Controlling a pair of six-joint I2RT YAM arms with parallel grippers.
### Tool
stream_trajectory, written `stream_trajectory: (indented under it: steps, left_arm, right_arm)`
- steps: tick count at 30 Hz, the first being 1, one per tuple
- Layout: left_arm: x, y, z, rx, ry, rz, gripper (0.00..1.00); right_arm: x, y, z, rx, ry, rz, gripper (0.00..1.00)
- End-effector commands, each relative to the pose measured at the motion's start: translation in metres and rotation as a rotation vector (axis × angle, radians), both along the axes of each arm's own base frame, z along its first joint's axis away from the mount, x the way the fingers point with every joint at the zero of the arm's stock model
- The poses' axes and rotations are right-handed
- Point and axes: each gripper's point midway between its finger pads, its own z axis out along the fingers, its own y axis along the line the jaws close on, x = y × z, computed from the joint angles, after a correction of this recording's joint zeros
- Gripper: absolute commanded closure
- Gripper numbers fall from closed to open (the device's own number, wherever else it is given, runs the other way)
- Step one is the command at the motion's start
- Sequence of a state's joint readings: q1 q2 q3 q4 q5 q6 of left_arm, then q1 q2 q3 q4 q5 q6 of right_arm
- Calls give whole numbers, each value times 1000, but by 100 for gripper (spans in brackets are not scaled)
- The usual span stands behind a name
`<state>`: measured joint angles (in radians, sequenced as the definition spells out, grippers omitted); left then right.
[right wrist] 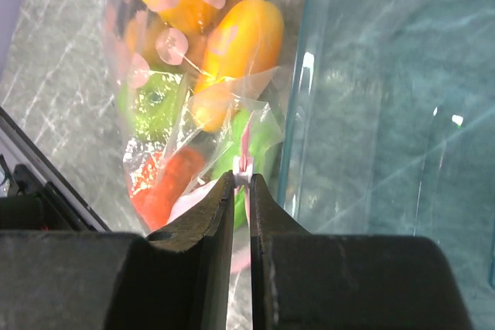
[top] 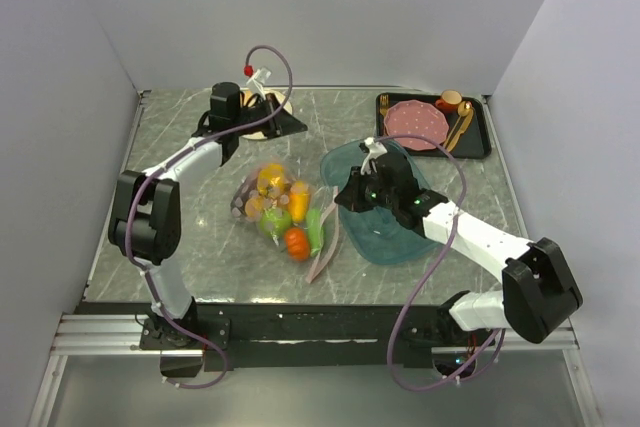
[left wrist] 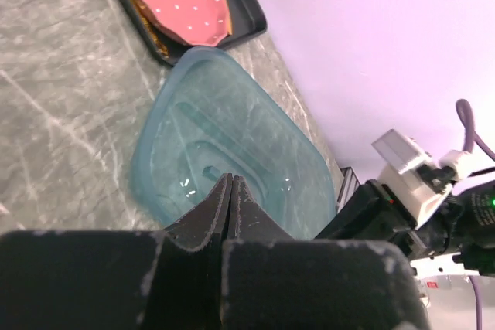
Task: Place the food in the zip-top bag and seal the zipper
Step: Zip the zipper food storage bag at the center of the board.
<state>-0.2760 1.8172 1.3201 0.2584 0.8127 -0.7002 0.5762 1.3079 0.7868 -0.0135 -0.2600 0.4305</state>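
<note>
The food [top: 275,209] is inside the bag [right wrist: 135,75], which lies flat on the tabletop [top: 220,267] between the two arms, just beside the teal tray [top: 400,237]. From how things lie, filling looks done and sealing is the step in hand.

Your right fingers [right wrist: 220,206] are pinched narrow on the zipper [right wrist: 244,148], the pale-pink strip on the bag's tray-side edge, with only a sliver of gap around it. Your left fingers [left wrist: 209,214] are pressed together with nothing between them. They sit well apart from the bag, over the far part of the tabletop.

Expect the bag to be thin, floppy and slick. It will likely wrinkle and slide across the tabletop rather than resist a pull. The toy pieces look light and smooth, so they could roll toward the mouth if you lift an edge.

The zipper is the firmest part, so take hold there, not on the loose film. Keep the pinch squarely across the strip. A run along it will probably drag the whole bag unless the other end is held down, so consider bringing the left fingers over to pin the far end of the strip first.
</note>
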Motion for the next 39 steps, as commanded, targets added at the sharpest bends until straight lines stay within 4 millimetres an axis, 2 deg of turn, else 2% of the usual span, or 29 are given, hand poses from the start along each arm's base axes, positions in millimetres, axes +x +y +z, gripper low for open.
stream_trajectory:
  steps: [1,2,3,5,8,9,10,14,19,22,26,28,29,31,32,33,35,39]
  left_arm:
    - [-15,-14,36,-57,-114,-103,99]
    - [-17,-17,31,-68,-111,-145,99]
    - [-30,-20,28,-79,-90,-230,90]
    - [-41,-28,20,-87,-77,-336,74]
    - [-60,-38,7,-30,-99,-423,43]
    - [-68,-38,-7,7,-98,-463,31]
    - [-73,-42,-8,14,-101,-491,29]
    - [-87,-45,-41,65,-52,-549,27]
    - [-100,-61,-56,106,-56,-579,27]
    - [-103,-67,-60,85,-38,-596,29]
    - [-102,-73,-54,65,-53,-601,31]
    - [-104,-74,-54,60,-53,-609,41]
    - [-104,-74,-54,63,-50,-607,50]
    - [-104,-74,-55,65,-47,-604,59]
    - [-104,-74,-56,67,-37,-597,69]
    - [-102,-75,-56,66,-44,-590,75]
    - [-102,-75,-56,61,-32,-584,85]
    - [-102,-75,-56,59,-28,-579,99]
  right_arm:
    - [-2,3,19,28,-46,14,100]
    - [1,3,20,22,-47,9,100]
    - [3,3,20,17,-51,3,100]
    - [6,4,24,16,-62,2,100]
    - [10,4,32,19,-79,-8,100]
    - [11,3,35,22,-85,-13,100]
    - [12,3,37,25,-89,-17,100]
    - [14,7,51,32,-111,-2,100]
    - [14,8,63,36,-135,12,100]
    - [13,7,65,30,-135,13,100]
    - [12,6,68,38,-141,11,100]
    - [13,5,69,33,-143,5,100]
    - [13,5,68,31,-141,6,100]
    - [14,6,69,33,-143,7,100]
    - [13,6,70,35,-146,8,100]
    - [14,6,69,37,-143,9,100]
    - [13,7,69,41,-140,11,100]
    - [13,6,68,41,-139,2,100]
